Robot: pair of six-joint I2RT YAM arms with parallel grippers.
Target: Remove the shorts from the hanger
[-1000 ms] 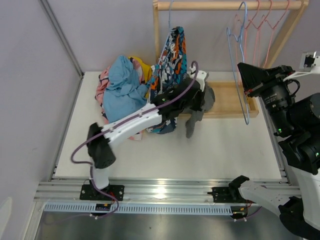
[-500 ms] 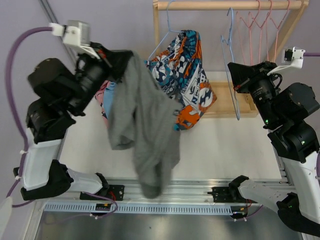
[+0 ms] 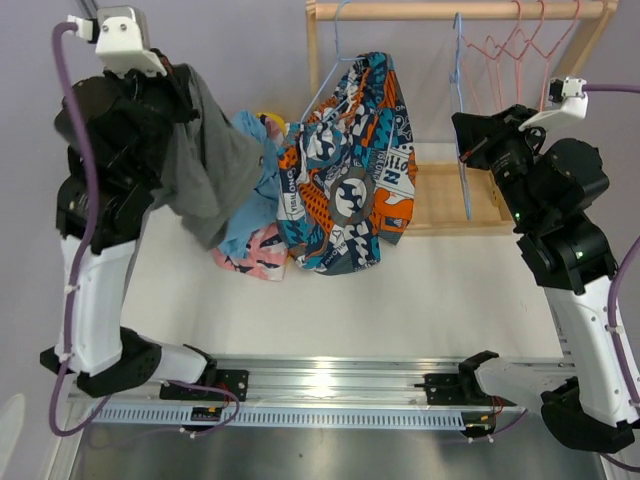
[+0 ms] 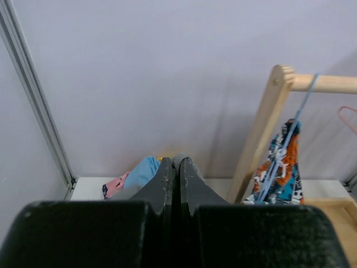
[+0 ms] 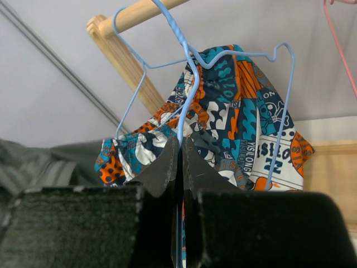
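My left gripper (image 3: 188, 85) is raised high at the far left and is shut on the grey shorts (image 3: 205, 170), which hang down from it over a pile. In the left wrist view a bit of grey fabric (image 4: 179, 161) shows between the closed fingers. The pile holds light blue shorts (image 3: 252, 205), pink printed shorts (image 3: 250, 262) and yellow shorts (image 3: 270, 122). The blue-orange-white print shorts (image 3: 345, 170) hang on a blue hanger (image 3: 330, 70) from the rack. My right gripper (image 3: 465, 135) is shut on the wire of an empty blue hanger (image 5: 189, 72).
A wooden rack bar (image 3: 460, 10) runs across the back, with several empty pink hangers (image 3: 520, 45) at its right. The rack's wooden base (image 3: 450, 205) lies on the table. A metal rail (image 3: 320, 380) borders the front edge.
My left arm has lifted off the table with the grey shorts and swung them up and to the far left. The print shorts have spread and swung. The right gripper has moved slightly.
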